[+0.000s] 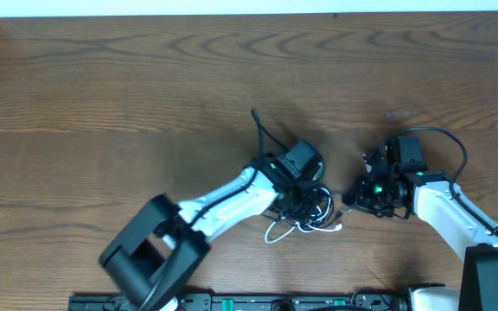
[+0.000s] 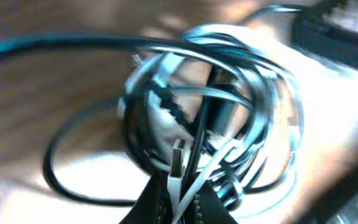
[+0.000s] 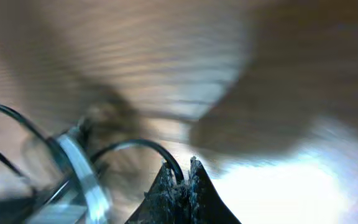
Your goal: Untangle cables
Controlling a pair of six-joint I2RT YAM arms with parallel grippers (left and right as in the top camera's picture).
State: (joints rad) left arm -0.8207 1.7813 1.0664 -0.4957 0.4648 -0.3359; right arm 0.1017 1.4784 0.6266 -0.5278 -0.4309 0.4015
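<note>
The cables lie in one tangled bundle at the table's centre: the white cable [image 1: 277, 231] loops out at the front, and the black cable [image 1: 315, 202] is coiled through it. My left gripper [image 1: 303, 192] sits on top of the bundle. In the left wrist view the left gripper [image 2: 182, 190] is shut on a white cable [image 2: 194, 180] strand and its flat plug [image 2: 178, 163], with a black cable [image 2: 199, 134] strand running into the same gap. My right gripper [image 1: 350, 198] is at the bundle's right side. In the right wrist view the right gripper [image 3: 184, 173] is shut on a black cable [image 3: 143, 145] loop.
A thin black cord [image 1: 260, 130] sticks out toward the far side behind the left wrist. The wooden table [image 1: 102, 104] stretches left and back. A black rail [image 1: 258, 302] runs along the near edge, and the right arm's thick cord [image 1: 453, 142] arcs over the right wrist.
</note>
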